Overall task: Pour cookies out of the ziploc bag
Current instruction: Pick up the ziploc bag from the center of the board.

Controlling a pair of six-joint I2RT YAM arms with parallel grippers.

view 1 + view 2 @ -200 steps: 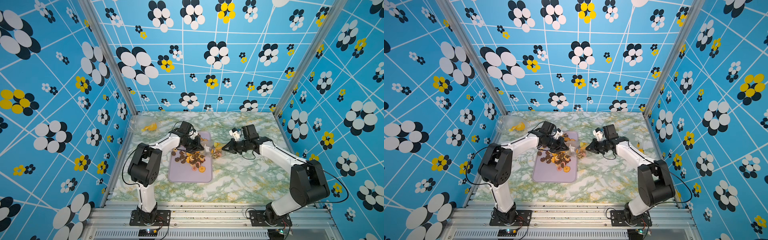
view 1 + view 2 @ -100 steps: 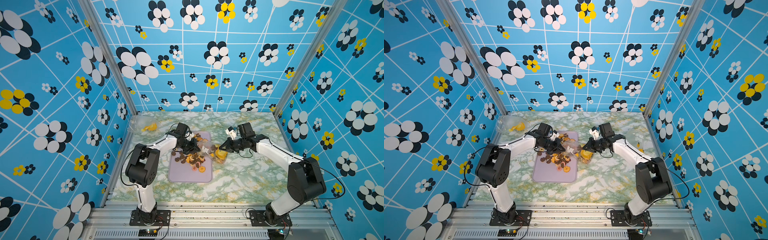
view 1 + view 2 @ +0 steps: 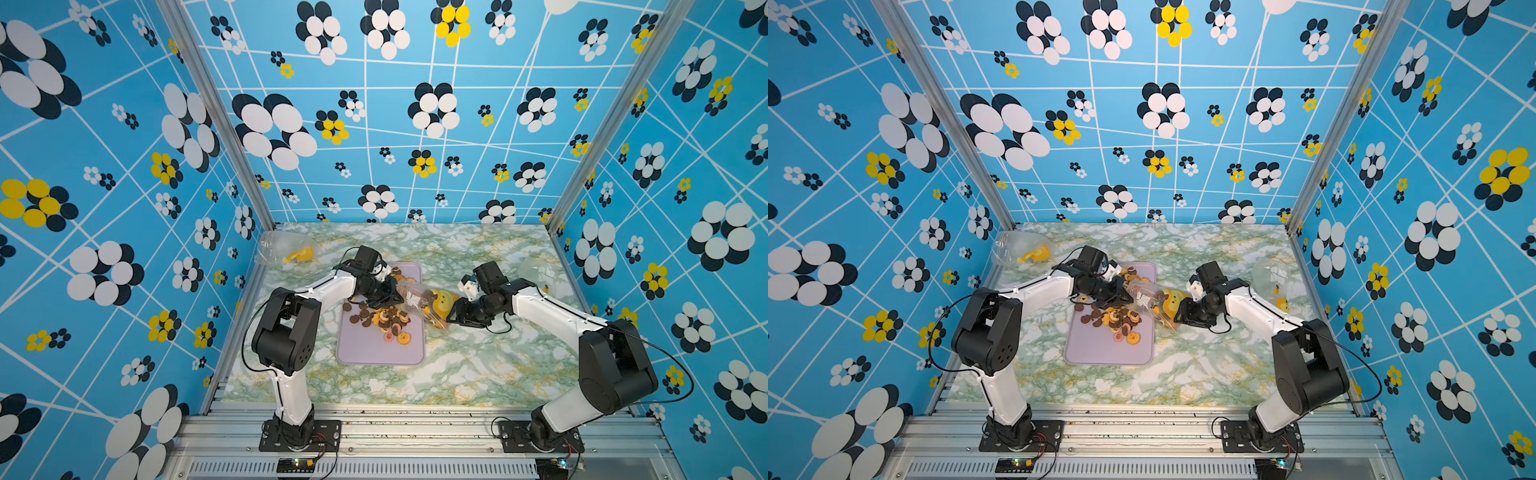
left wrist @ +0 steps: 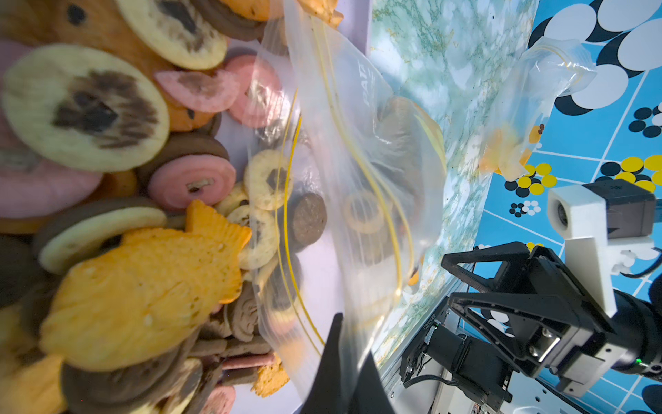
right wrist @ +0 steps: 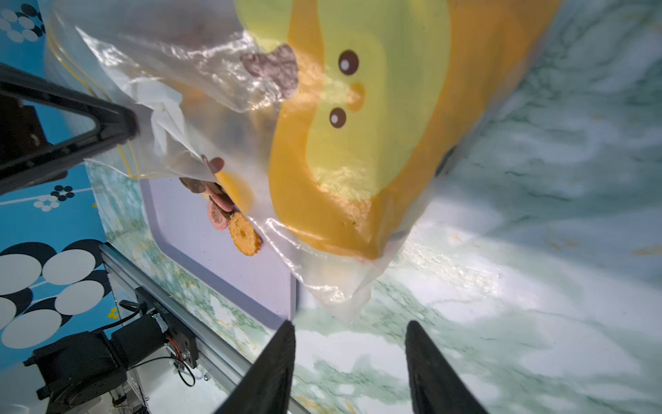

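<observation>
- Brown, orange-tan and pink cookies (image 3: 384, 322) are lying heaped on the lilac tray (image 3: 374, 353), just below the left end effector (image 3: 397, 297); a few are showing inside the ziploc bag (image 3: 417, 295).
- Left end effector is clenching the bag's mouth edge.
- Right end effector (image 5: 349, 331) is standing released, jaws apart and empty, the bag's bottom corner just ahead of its tips over the tabletop (image 5: 501, 286).

tray (image 3: 376, 353) front bare, cookies (image 3: 384, 319) crowd back
</observation>
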